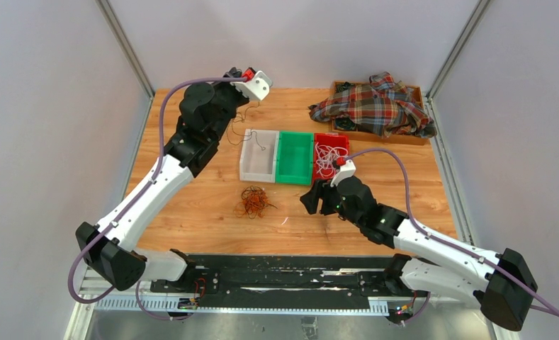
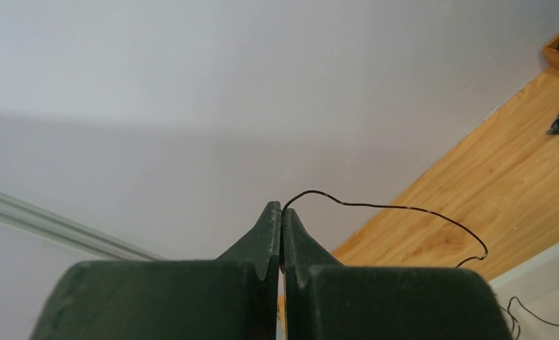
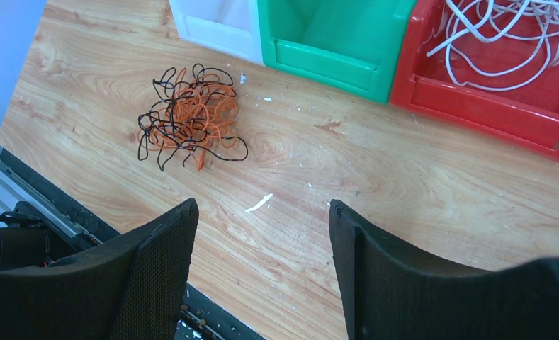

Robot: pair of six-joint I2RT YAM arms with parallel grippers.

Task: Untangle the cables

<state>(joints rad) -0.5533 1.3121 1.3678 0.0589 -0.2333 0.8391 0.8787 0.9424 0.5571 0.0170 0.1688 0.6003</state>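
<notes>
A tangle of orange and black cables [image 1: 253,202] lies on the wooden table in front of the bins; it also shows in the right wrist view [image 3: 191,117]. My left gripper [image 2: 282,209] is raised at the back left, shut on one thin black cable [image 2: 397,207] that loops out to the right and hangs down over the table [image 1: 235,127]. My right gripper [image 1: 310,200] is open and empty, low over the table right of the tangle, and its jaws [image 3: 262,209] stand wide apart. White cables [image 3: 510,35] lie in the red bin [image 1: 341,139].
Three bins stand in a row: a white bin [image 1: 246,166] with the end of the held black cable over it, a green bin [image 1: 295,177] and the red one. A plaid cloth [image 1: 375,106] covers a wooden box [image 1: 418,91] at the back right. A small white scrap [image 3: 258,204] lies on the table.
</notes>
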